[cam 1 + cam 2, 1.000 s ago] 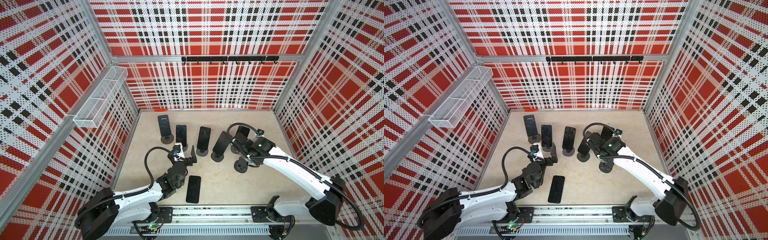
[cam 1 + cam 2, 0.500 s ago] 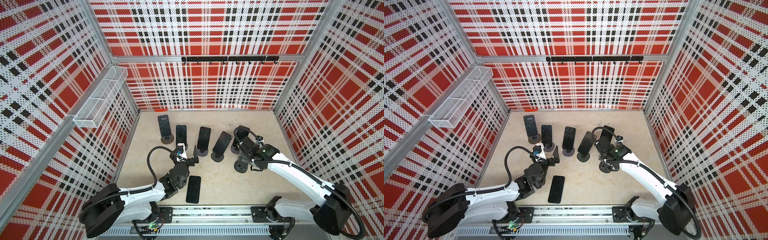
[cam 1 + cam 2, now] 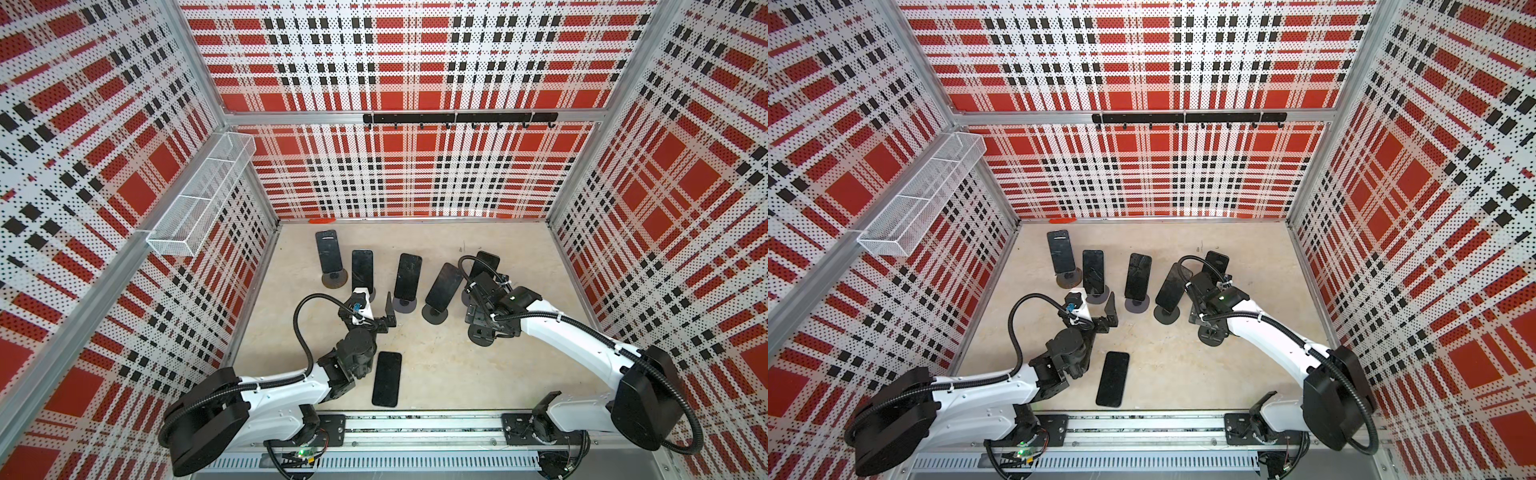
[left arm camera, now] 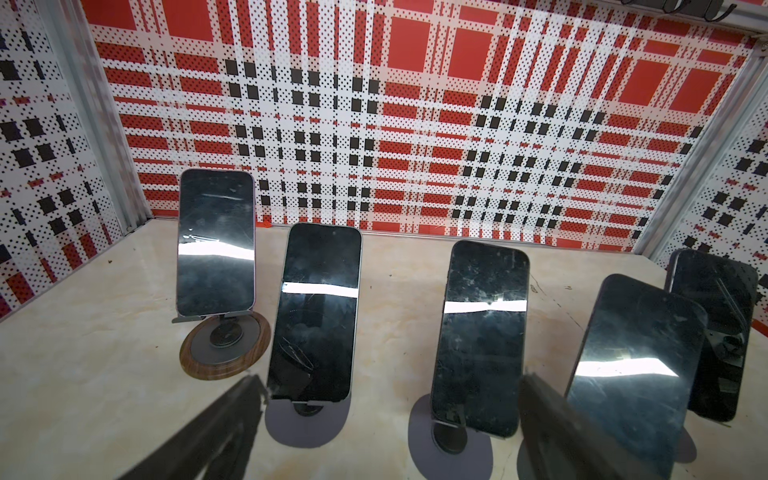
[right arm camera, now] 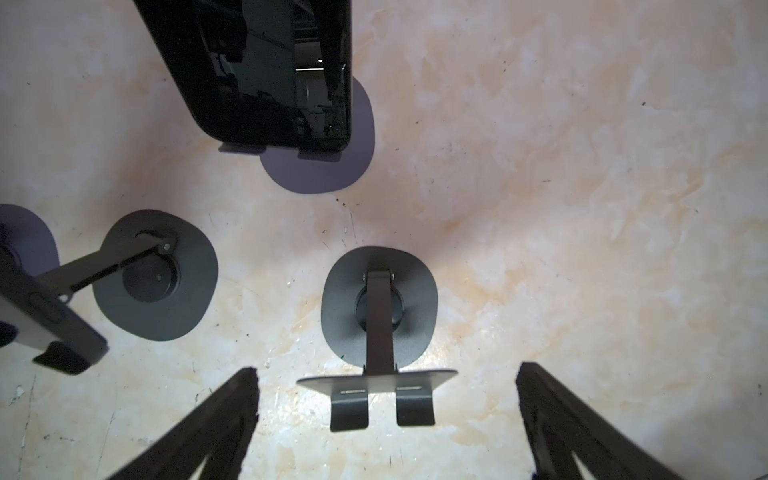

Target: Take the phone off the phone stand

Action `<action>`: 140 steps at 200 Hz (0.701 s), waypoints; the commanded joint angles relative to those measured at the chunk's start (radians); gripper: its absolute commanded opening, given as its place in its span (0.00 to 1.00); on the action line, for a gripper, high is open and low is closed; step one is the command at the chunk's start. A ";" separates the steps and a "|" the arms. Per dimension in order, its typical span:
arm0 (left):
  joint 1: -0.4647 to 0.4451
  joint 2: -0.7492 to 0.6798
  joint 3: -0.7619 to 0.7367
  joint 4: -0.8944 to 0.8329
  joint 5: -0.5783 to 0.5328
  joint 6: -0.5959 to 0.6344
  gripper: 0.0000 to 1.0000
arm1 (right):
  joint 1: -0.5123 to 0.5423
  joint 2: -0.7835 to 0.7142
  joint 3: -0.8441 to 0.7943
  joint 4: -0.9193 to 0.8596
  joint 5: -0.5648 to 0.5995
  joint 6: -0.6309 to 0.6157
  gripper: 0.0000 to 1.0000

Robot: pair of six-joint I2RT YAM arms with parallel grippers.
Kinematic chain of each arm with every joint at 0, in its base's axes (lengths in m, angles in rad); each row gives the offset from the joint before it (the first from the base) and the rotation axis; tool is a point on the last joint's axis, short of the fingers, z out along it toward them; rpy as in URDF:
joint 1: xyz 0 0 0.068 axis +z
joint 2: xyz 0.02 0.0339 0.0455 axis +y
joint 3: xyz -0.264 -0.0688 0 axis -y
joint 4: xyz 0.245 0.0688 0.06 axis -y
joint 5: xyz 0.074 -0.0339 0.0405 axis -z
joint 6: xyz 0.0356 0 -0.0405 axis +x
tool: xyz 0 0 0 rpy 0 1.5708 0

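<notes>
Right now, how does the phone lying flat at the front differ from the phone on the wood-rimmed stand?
The flat phone lies on the table, off any stand; the propped phone leans nearly upright on its wood-rimmed stand. The flat phone sits nearest the front; the propped phone stands farthest back in the row. Both look black and glossy.

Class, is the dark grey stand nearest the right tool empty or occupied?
Empty: dark grey oval-based stand shows two bare cradle hooks, no phone.
</notes>
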 commanded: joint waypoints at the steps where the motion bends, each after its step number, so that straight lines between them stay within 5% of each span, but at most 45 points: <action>1: -0.008 -0.029 -0.015 0.031 -0.022 0.013 0.98 | -0.017 0.025 -0.027 0.040 -0.004 -0.026 1.00; 78: -0.007 -0.035 -0.024 0.034 -0.035 0.013 0.98 | -0.068 -0.001 -0.133 0.197 -0.110 -0.145 1.00; 140: -0.008 -0.029 -0.019 0.034 -0.026 0.015 0.98 | -0.083 0.030 -0.104 0.161 -0.095 -0.126 0.85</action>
